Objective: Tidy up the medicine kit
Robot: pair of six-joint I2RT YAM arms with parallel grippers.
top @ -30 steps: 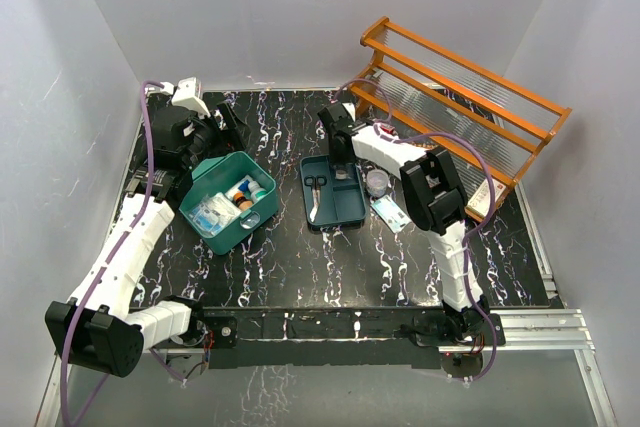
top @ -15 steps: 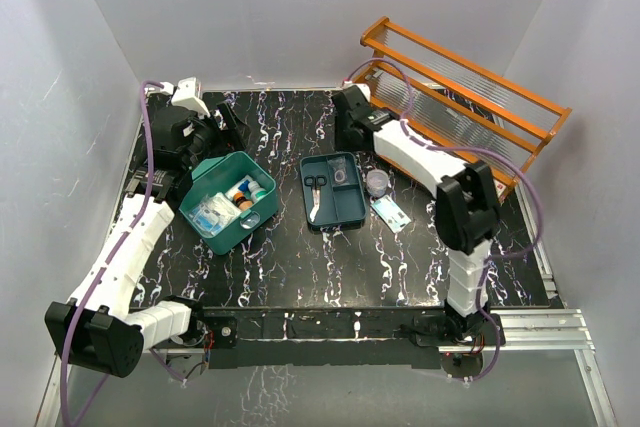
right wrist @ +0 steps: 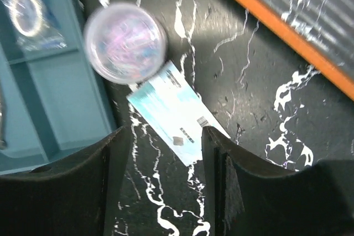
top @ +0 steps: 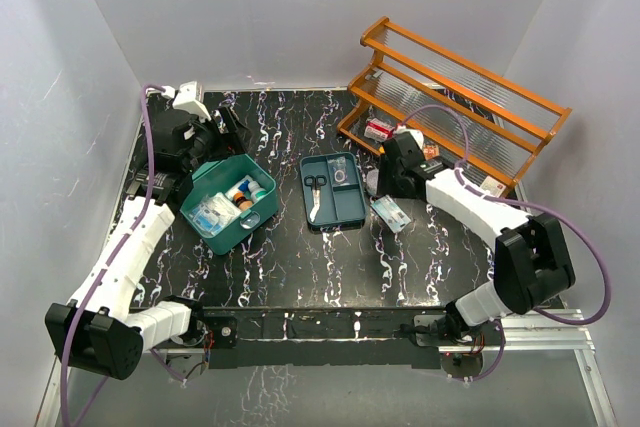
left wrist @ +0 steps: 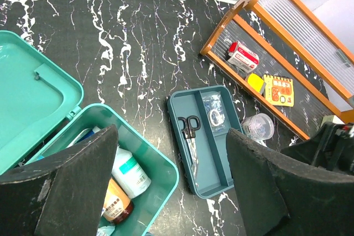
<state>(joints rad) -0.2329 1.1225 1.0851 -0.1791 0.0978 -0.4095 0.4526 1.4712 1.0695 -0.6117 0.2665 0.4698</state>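
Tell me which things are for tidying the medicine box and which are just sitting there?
For the job: teal medicine kit, insert tray, scissors, round clear tub, flat packet.
Just there: orange rack, table.

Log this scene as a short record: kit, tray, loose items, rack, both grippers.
medicine kit: lid open, bottles inside, left part of table
insert tray: out of the box, on the table to its right
tray contents: scissors, small clear bag
round clear container: on table by the tray's right edge
flat packet: on table next to the container
orange rack: back right, red-and-white box on its lower shelf
left gripper: fingers open, empty, above the kit
right gripper: fingers open, empty, over the packet
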